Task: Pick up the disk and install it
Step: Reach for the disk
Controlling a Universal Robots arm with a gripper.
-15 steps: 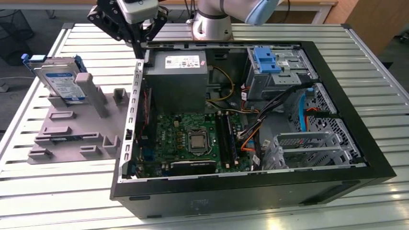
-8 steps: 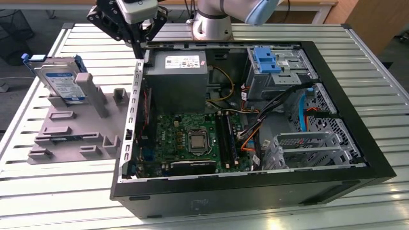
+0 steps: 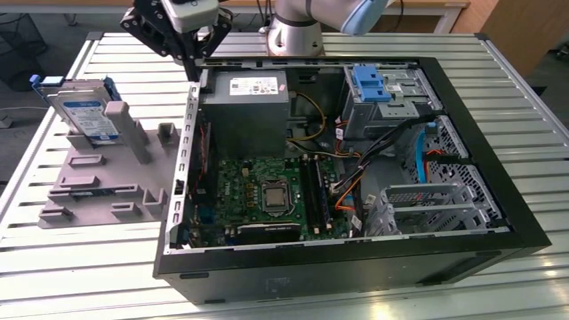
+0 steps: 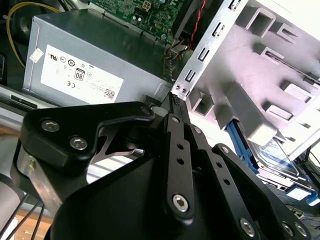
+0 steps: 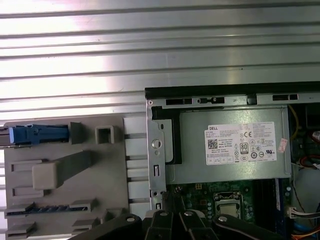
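Gripper [image 3: 191,70] hovers above the corner of the open computer case [image 3: 356,273], next to the grey power supply [image 3: 249,110] — fingers pressed together, nothing between them. The disk [image 3: 84,115] stands on edge in the grey fixture [image 3: 106,187], at the exterior view's left, just beside the case. Upright seating likely presents its edges for a grasp — not yet picked up.

Disk [image 3: 76,95] silver, label [image 3: 87,119] white-blue, bracket [image 3: 50,81] blue; pincer [image 3: 190,67] black; motherboard [image 3: 266,193] green; fixture [image 3: 106,180] grey; case [image 3: 356,267] black.
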